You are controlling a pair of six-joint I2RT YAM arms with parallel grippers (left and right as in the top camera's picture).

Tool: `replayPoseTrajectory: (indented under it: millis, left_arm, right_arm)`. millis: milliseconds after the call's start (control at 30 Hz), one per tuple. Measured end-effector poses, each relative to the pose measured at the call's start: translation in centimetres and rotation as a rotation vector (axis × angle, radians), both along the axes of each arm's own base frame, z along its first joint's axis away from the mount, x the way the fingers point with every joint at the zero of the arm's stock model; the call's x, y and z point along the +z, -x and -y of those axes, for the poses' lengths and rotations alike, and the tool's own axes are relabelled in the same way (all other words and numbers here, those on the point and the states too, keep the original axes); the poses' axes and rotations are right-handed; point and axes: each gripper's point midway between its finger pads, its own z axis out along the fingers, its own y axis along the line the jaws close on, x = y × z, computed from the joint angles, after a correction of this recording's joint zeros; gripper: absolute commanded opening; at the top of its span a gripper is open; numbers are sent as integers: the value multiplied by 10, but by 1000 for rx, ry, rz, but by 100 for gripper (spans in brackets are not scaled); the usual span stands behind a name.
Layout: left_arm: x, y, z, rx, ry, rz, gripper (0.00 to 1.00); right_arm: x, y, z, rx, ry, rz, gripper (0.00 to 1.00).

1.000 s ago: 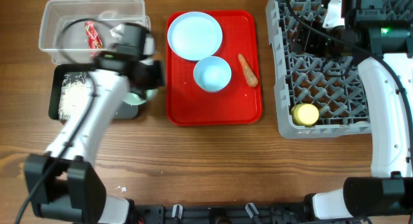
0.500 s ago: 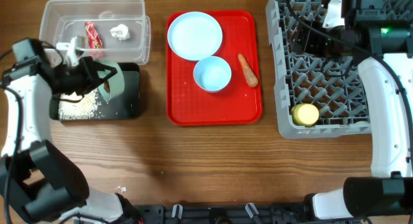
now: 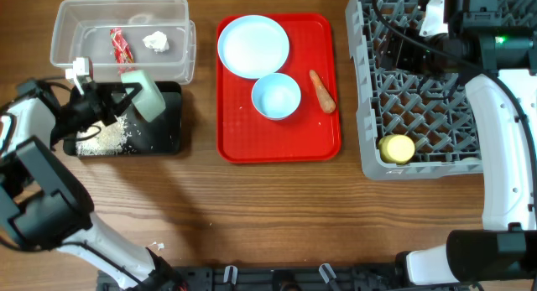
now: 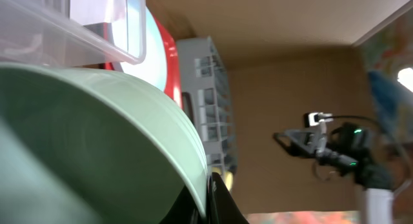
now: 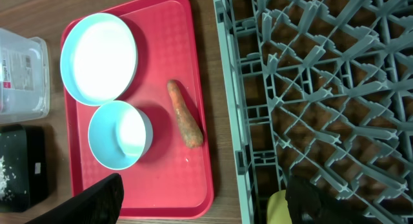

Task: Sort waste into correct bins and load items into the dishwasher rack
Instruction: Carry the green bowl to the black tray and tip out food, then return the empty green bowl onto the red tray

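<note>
The dishwasher rack (image 3: 411, 98) fills the right side of the table, and only the yellow cup (image 3: 397, 148) stands in it, near its front left corner. The right gripper (image 5: 208, 197) hangs above the far part of the rack with its jaws wide and nothing between them, I think ready to fetch the next dish. The red tray (image 3: 252, 142) in the middle carries the plate (image 3: 253, 45), a blue bowl (image 3: 276, 96) and the carrot (image 3: 322, 90), all not yet sorted. The clear tub (image 3: 63, 27) at the far left holds the red wrapper (image 3: 122, 46) and the tissue (image 3: 155, 41), so it seems to serve for dry rubbish. Just in front of it, the black tray (image 3: 165, 127) has the rice (image 3: 101, 138) spread in its left half. The left gripper (image 3: 126, 96) is closed on the rim of the mint bowl (image 3: 144, 96) and holds it tipped on its side above the black tray, probably so that any rice left inside falls out before the bowl is set down
</note>
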Motion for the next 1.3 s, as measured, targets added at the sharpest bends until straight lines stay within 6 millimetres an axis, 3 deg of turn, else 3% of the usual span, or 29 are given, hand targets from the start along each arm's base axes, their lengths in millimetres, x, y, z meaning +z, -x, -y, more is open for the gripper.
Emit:
replayPoseTrajectory:
  millis: [167, 500, 600, 700, 767, 867, 933, 1100, 1300]
  left_arm:
    - [-13, -2, -1, 10, 114, -43, 4]
    - [-6, 0, 1, 14, 165, -62, 4]
    - [6, 0, 11, -12, 128, -27, 4]
    - [28, 6, 40, -91, -3, 29, 4]
    - [44, 12, 72, -172, -134, 80, 4]
    - [53, 22, 124, -292, -365, 116, 4]
    - [48, 31, 151, -351, -490, 103, 4]
    - [0, 57, 204, -475, -854, -22, 4]
    - [-40, 79, 233, -521, -1195, -70, 4]
  right_arm:
    - [0, 0, 0, 6, 3, 2, 82]
    - [0, 0, 0, 9, 6, 3, 82]
    - [0, 0, 0, 12, 7, 3, 82]
    - [0, 0, 0, 12, 7, 4, 82]
    - [0, 0, 0, 12, 7, 5, 82]
    - [1, -1, 0, 12, 7, 7, 82]
    - [1, -1, 0, 12, 7, 8, 82]
    - [1, -1, 0, 12, 7, 7, 82]
    - [0, -1, 0, 12, 7, 6, 82]
